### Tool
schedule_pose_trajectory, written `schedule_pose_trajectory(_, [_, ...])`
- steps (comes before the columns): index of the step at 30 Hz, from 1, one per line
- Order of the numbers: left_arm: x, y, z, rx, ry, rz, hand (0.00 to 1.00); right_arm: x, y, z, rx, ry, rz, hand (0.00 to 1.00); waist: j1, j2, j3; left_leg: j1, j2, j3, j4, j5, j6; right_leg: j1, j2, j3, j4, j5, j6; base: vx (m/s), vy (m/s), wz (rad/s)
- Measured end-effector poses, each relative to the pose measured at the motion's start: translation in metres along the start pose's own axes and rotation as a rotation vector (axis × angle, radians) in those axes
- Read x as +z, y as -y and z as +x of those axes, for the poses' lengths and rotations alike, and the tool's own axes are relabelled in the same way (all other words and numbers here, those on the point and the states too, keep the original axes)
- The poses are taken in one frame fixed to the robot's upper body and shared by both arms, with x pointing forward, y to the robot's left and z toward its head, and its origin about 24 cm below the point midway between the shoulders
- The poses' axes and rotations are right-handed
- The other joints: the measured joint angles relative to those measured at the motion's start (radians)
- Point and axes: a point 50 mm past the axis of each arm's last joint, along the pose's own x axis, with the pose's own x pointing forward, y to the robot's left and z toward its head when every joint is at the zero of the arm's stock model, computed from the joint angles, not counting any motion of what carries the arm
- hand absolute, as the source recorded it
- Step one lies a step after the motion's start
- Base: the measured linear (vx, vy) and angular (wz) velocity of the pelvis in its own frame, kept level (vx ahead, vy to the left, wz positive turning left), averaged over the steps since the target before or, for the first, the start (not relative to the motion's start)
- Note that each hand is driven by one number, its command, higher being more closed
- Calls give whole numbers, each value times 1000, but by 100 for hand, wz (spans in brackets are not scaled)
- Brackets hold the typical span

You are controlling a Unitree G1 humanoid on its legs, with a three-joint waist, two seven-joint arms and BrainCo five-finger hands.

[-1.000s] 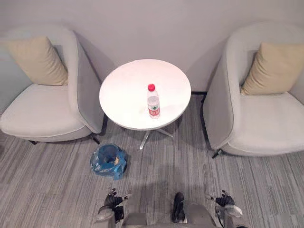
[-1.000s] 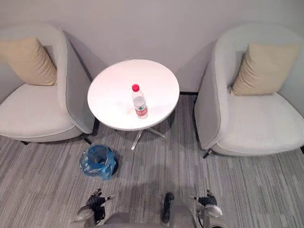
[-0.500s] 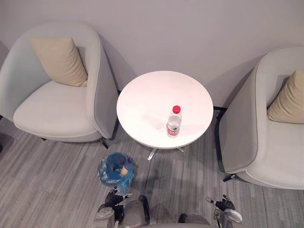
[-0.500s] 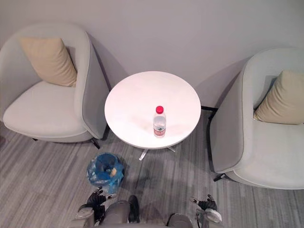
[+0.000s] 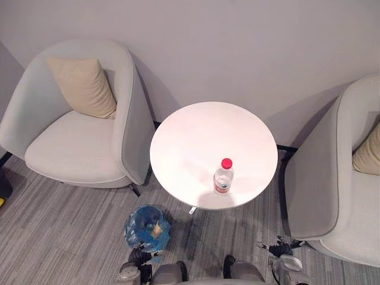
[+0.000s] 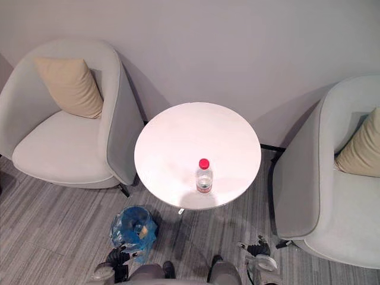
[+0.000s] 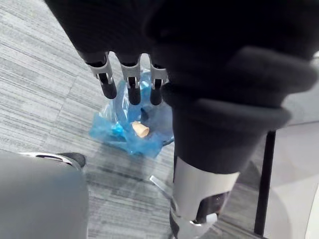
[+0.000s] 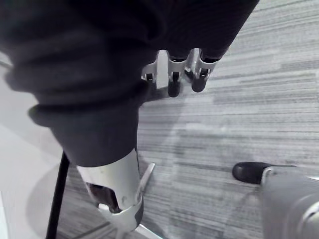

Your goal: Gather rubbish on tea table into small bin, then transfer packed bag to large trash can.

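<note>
- The water bottle stands upright near the white tea table's front edge; the blue-bagged small bin sits on the floor beside that table.
- The left hand and right hand hang slack-fingered and empty, short of the table.
- Likely risk: a glancing reach topples the light bottle off the table.
- Striped grey carpet; armchairs flank the table.

Left hand and right hand hang low, fingers relaxed, empty.

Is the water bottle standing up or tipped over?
Standing up: the bottle sits upright on the white round table, red cap on top.
</note>
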Motion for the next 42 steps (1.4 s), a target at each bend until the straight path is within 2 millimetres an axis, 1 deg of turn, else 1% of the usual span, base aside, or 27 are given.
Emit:
schedule_pose_trajectory(4, [0, 2, 0, -5, 1, -2, 0, 7, 5, -2, -12, 61, -6, 0, 0, -3, -2, 22, 2, -6, -25, 7, -4, 45, 11, -5, -68, 30, 0, 11, -12, 0])
schedule_pose_trajectory(10, [6, 4, 0, -11, 28, -1, 0, 38, 7, -9, -8, 231, -18, 0, 1, -4, -4, 28, -21, -8, -61, 39, 11, 75, 7, -4, -156, 88, 9, -58, 23, 1])
schedule_pose_trajectory(11, [4, 4, -1, -12, 24, 1, 0, 44, 7, -11, -7, 262, -20, 0, 1, -4, -4, 29, -25, -9, -72, 47, 13, 78, 5, -4, -171, 103, 9, -89, 16, 3])
schedule_pose_trajectory(13, [-1, 3, -2, -11, 12, 1, 0, 48, 5, -12, -3, 282, -21, 0, 1, -5, -4, 30, -25, -10, -73, 50, 13, 85, 4, -3, -187, 113, 11, -103, 2, 0])
schedule_pose_trajectory(17, [-2, 2, -4, -10, 18, 2, 0, 57, 3, -18, 12, 350, -44, 0, 1, -6, -9, 34, -28, -14, -102, 69, 15, 87, 1, -4, -209, 134, 11, -86, -15, 1])
schedule_pose_trajectory(19, [-2, 2, -4, -11, 18, 4, 0, 64, 1, -22, 21, 392, -57, 0, 1, -8, -10, 33, -31, -17, -110, 77, 10, 89, 0, -5, -224, 143, 13, -83, -11, 1])
schedule_pose_trajectory(23, [-2, 2, -5, -12, 26, 12, 0, 75, -1, -28, 48, 456, -80, 0, 1, -12, -16, 32, -32, -30, -111, 77, 9, 88, -2, -11, -231, 143, 17, -50, -4, 5])
schedule_pose_trajectory(25, [-5, 2, -6, -16, 26, 20, 0, 83, -2, -31, 67, 499, -109, 0, 4, -14, -36, 31, -36, -38, -124, 82, 8, 90, -3, -16, -244, 146, 20, 7, 1, 6])
schedule_pose_trajectory(29, [-5, 2, -6, -17, 30, 47, 0, 89, -7, -35, 82, 539, -140, 0, 4, -15, -45, 32, -43, -57, -131, 87, 16, 107, -3, -35, -256, 149, 17, 39, 0, 14])
schedule_pose_trajectory(32, [-4, 2, -6, -17, 35, 55, 0, 96, -16, -38, 126, 570, -177, 0, 9, -16, -46, 31, -51, -63, -134, 88, 17, 109, -4, -38, -259, 149, 17, 11, 10, 4])
schedule_pose_trajectory(37, [-4, 2, -6, -18, 36, 57, 0, 101, -25, -40, 156, 592, -195, 0, 10, -15, -46, 30, -56, -85, -135, 89, 18, 118, -7, -58, -262, 145, 21, -12, -4, 11])
schedule_pose_trajectory(40, [-3, 2, -6, -18, 43, 57, 0, 104, -29, -41, 170, 603, -204, 0, 23, -14, -47, 29, -57, -94, -138, 92, 21, 120, -8, -66, -264, 145, 21, -46, -9, 10])
schedule_pose_trajectory(42, [-3, 2, -6, -18, 43, 57, 0, 106, -32, -42, 181, 612, -212, 0, 25, -12, -48, 28, -58, -101, -142, 96, 22, 120, -9, -73, -264, 145, 22, -54, -13, 10])
